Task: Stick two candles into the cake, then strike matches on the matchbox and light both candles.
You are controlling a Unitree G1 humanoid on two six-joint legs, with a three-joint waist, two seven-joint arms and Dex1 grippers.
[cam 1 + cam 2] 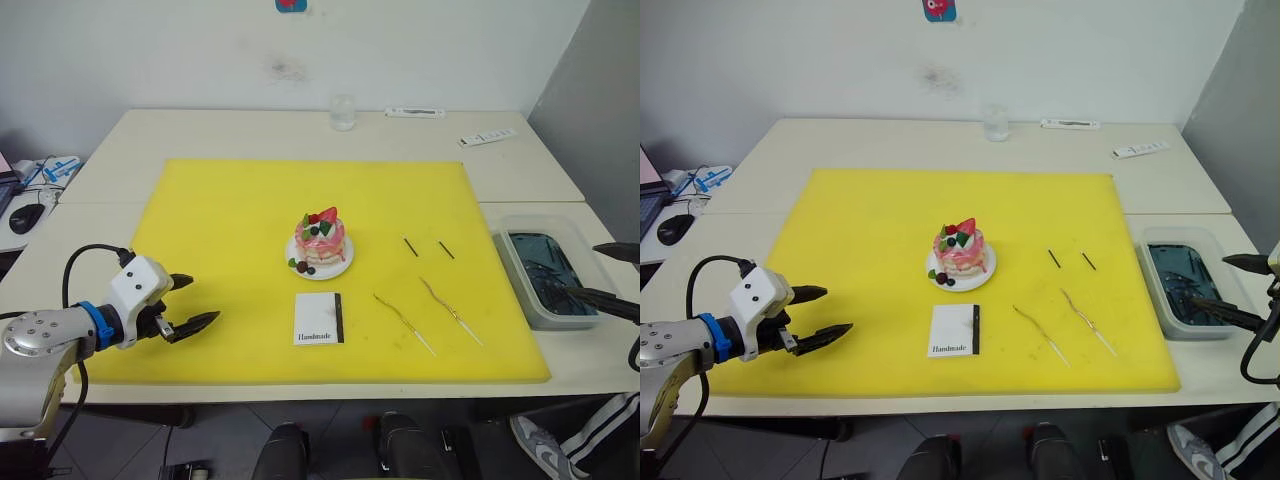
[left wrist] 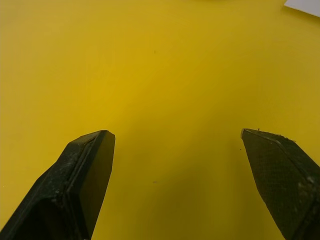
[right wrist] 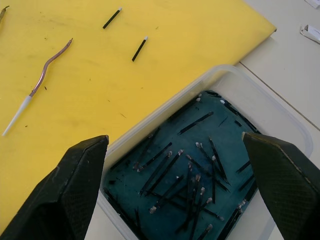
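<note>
The pink cake (image 1: 320, 238) stands on its small white plate (image 1: 341, 268) in the middle of the yellow mat (image 1: 230, 210). In front of it lies the white matchbox (image 1: 319, 318). Two wavy candles (image 1: 404, 322) (image 1: 450, 311) lie flat to its right. Behind them rest two short dark matches (image 1: 411, 247) (image 1: 446, 250). My left gripper (image 1: 203, 299) hovers open and empty over the mat's front left part, well left of the matchbox. Off the mat's right edge, my right gripper (image 1: 583, 270) hangs open and empty above a plastic tray (image 3: 280, 100). One candle (image 3: 47, 65) and both matches (image 3: 112, 17) (image 3: 139, 48) show in the right wrist view.
The clear tray (image 1: 520, 222) at the right holds dark water and several spent matches. A glass (image 1: 343, 112) and two flat white items (image 1: 414, 112) (image 1: 487, 137) sit at the table's back. A mouse (image 1: 25, 217) lies at the far left.
</note>
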